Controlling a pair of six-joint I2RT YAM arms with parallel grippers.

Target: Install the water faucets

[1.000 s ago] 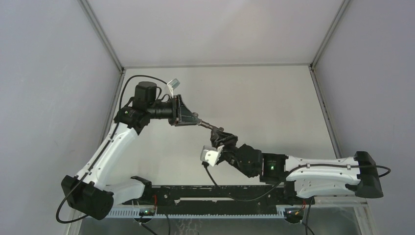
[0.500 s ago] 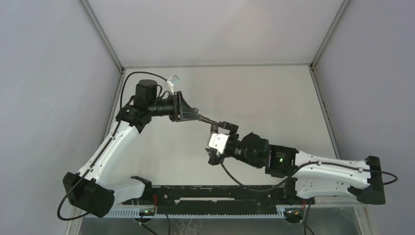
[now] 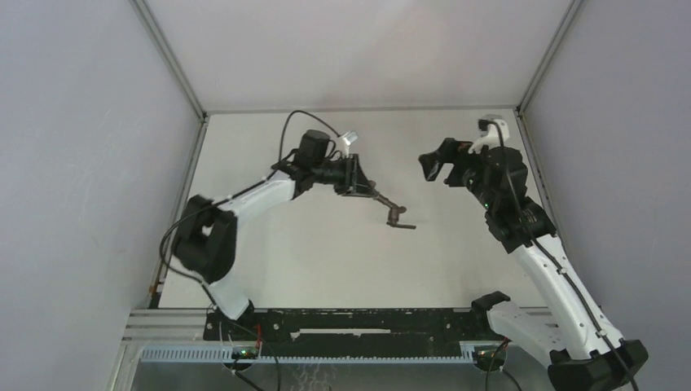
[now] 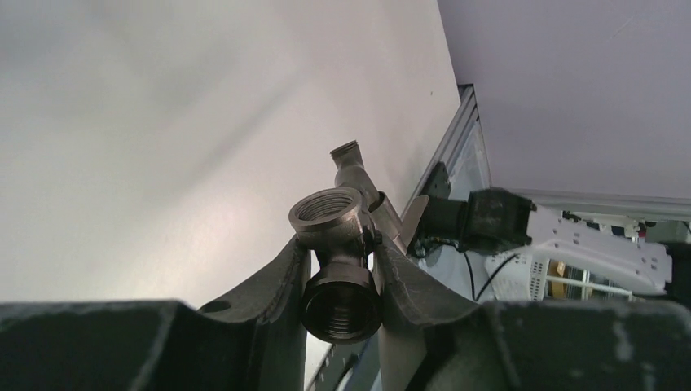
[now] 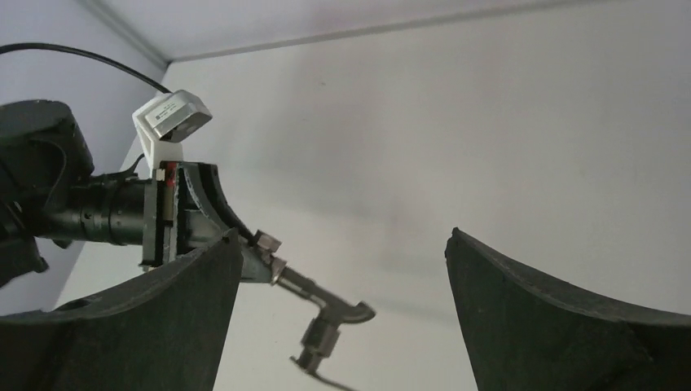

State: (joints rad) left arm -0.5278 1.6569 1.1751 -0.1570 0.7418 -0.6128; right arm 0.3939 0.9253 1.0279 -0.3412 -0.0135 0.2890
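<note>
Top external view: the left gripper (image 3: 361,187) reaches over the middle of the table (image 3: 473,244). The right gripper (image 3: 434,169) sits to its right and farther back, well apart.
Left jaws: clenched on the faucet (image 3: 389,209) at its thick end.
Right jaws: spread wide, with nothing between them.
Faucet position: it sticks out to the right and nearward from the left gripper, with the thin lever (image 3: 403,226) at the outer end, low over the table. Whether the lever touches the table cannot be told.
Left wrist view: the two fingers (image 4: 281,281) press on a narrow waist of the body between two threaded mouths (image 4: 326,209). The contact patch is small, on round metal.
Risk 1, rotation in the grip: likely if anything pushes on the outer end. Cause: a long overhang beyond a narrow, round hold.
Risk 2, lever strike: possible if the left arm lowers with the outer end leading. Cause: the lever is the lowest and thinnest part and would meet the table first.
Risk 3, drop and roll: possible if the left jaws let go before the part rests on the table. Cause: a round body with no flat side showing.
Risk 4, knock from the right arm: possible if the right gripper approaches again. Cause: its wide fingers could clip the outer end.
Risk 5, loose joint: cannot be ruled out, because thread seating is not visible.
</note>
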